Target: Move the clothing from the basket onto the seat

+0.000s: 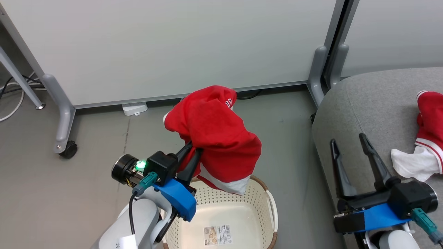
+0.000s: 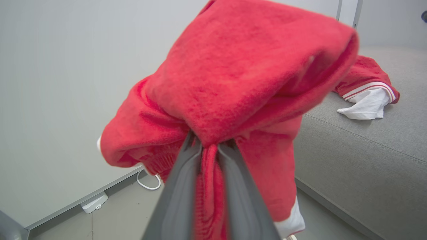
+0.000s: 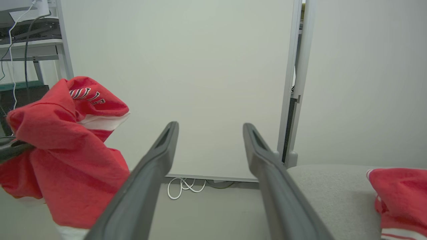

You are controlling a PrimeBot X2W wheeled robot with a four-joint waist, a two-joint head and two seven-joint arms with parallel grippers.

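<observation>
Now your left gripper (image 1: 195, 148) is pinching one red garment (image 1: 214, 138) above the empty basket (image 1: 270, 204). Your right gripper (image 1: 346, 139) is hovering wide open over the seat (image 1: 367, 110), with the other garment (image 1: 431, 117) lying just right of it, so one carry is remaining.

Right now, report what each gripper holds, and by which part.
Left gripper pinches a bunched fold of the red garment, which hangs over the basket. Right gripper: open, empty.

Over basket (image 1: 214, 199), left of seat (image 1: 367, 110): garment (image 1: 214, 135) in left gripper (image 1: 194, 149). On seat, right of right gripper (image 1: 347, 138): second garment (image 1: 431, 121). Behind all: panel (image 1: 173, 45).
</observation>
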